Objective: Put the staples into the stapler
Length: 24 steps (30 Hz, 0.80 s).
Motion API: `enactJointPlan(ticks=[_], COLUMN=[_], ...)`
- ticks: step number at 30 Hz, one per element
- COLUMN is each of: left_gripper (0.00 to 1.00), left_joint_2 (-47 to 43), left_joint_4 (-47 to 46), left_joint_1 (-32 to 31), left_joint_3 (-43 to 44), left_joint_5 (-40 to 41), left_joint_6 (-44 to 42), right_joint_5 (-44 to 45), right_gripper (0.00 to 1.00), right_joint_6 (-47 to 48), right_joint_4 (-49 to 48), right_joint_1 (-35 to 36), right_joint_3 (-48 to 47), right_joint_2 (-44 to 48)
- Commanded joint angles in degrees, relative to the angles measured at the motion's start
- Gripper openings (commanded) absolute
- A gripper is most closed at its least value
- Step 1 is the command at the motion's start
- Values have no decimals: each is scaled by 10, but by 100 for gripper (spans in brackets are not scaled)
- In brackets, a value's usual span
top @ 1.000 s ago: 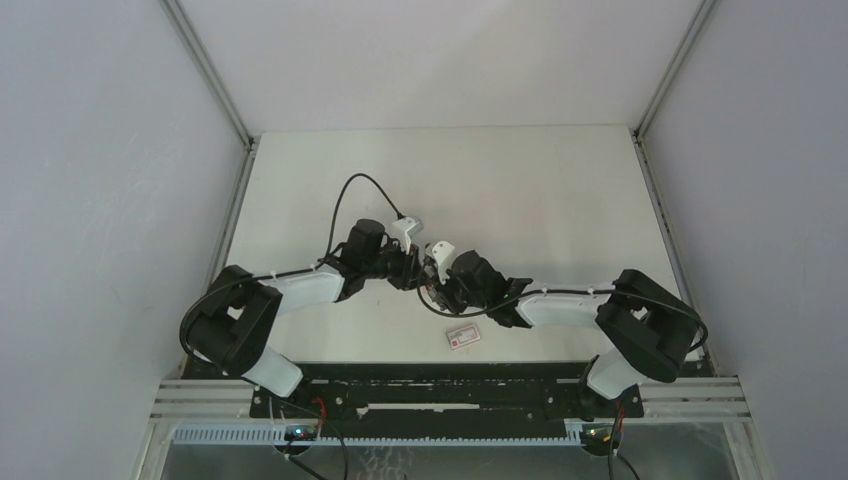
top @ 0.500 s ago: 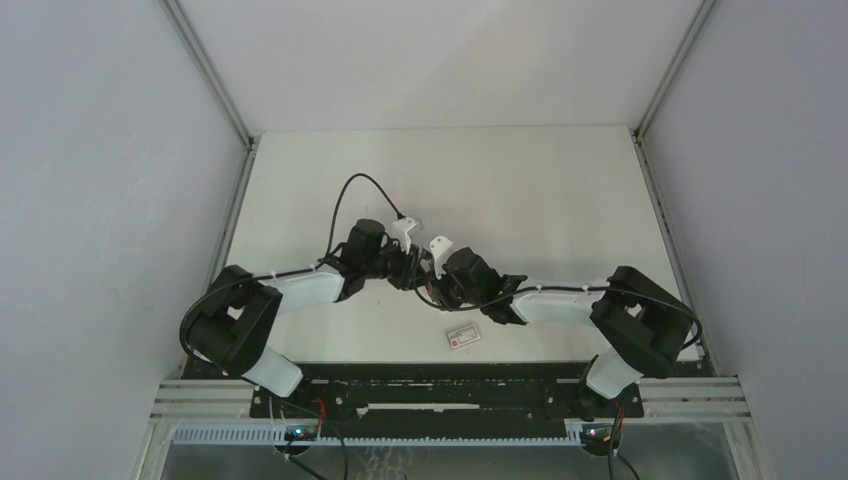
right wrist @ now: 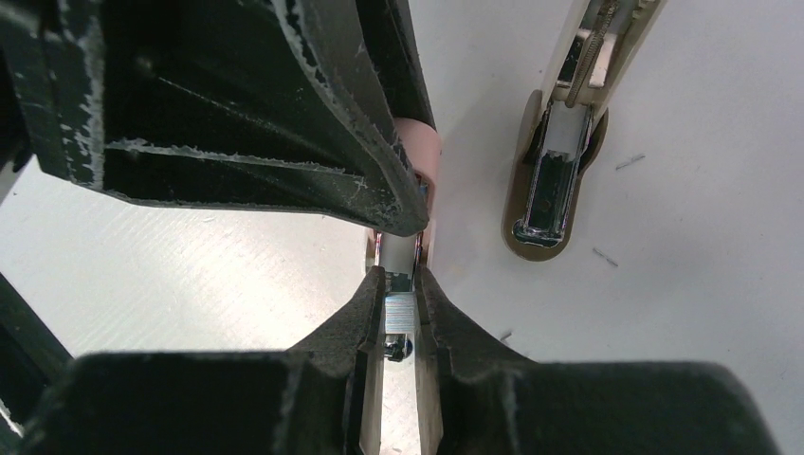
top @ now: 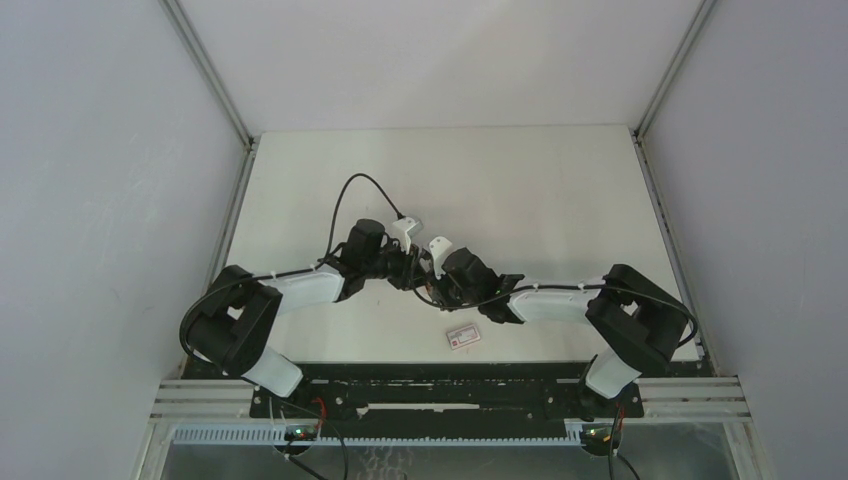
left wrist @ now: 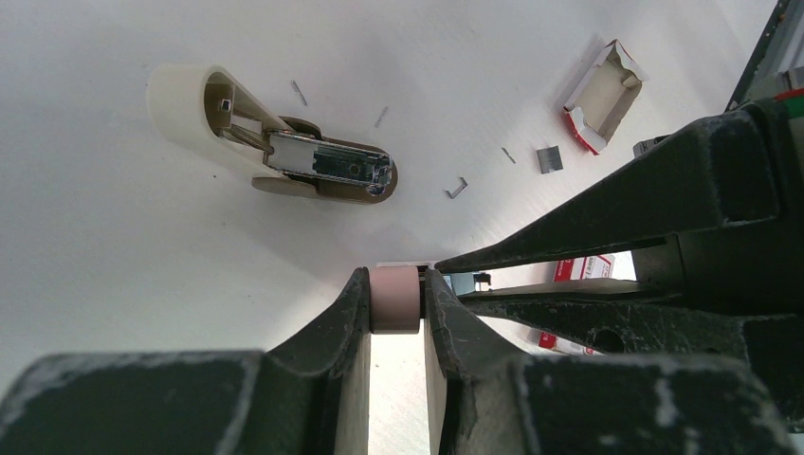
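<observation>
In the left wrist view my left gripper (left wrist: pixel 394 284) is shut on the pink stapler (left wrist: pixel 394 300), gripping its rounded end just above the table. In the right wrist view my right gripper (right wrist: pixel 399 286) is shut on the silvery staples (right wrist: pixel 399 310). It holds them at the open metal channel of the pink stapler (right wrist: pixel 425 156), right below the left gripper's fingers (right wrist: pixel 313 114). I cannot tell whether the staples touch the channel. In the top view both grippers (top: pixel 420 273) meet tip to tip at the table's middle, and the stapler is hidden there.
A second, cream stapler (left wrist: pixel 284 156) lies open on the table beyond the grippers and also shows in the right wrist view (right wrist: pixel 559 142). An opened staple box (left wrist: pixel 604 95), a small staple block (left wrist: pixel 549 158) and loose staples (left wrist: pixel 457 188) lie nearby. A white-and-red box (top: pixel 462 337) lies near the front.
My right arm has shifted slightly left, bringing its gripper closer against the left gripper. The left arm has stayed still.
</observation>
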<state>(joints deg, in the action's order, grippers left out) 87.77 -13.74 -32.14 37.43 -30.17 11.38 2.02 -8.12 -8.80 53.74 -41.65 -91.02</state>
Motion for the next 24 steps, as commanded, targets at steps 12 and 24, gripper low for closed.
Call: enactJointPlan(ticks=[12, 24], left_gripper=[2, 2], left_joint_2=[-6, -9], left_joint_4=[-11, -12], left_joint_1=[-5, -5], left_joint_3=[20, 19], left_joint_5=[-2, 1], left_joint_6=[-2, -2], right_joint_5=[19, 35], right_gripper=[11, 11], right_joint_6=[-25, -33], right_joint_4=[5, 31], right_joint_1=[13, 16], right_joint_3=[-38, -54], right_joint_2=[12, -7])
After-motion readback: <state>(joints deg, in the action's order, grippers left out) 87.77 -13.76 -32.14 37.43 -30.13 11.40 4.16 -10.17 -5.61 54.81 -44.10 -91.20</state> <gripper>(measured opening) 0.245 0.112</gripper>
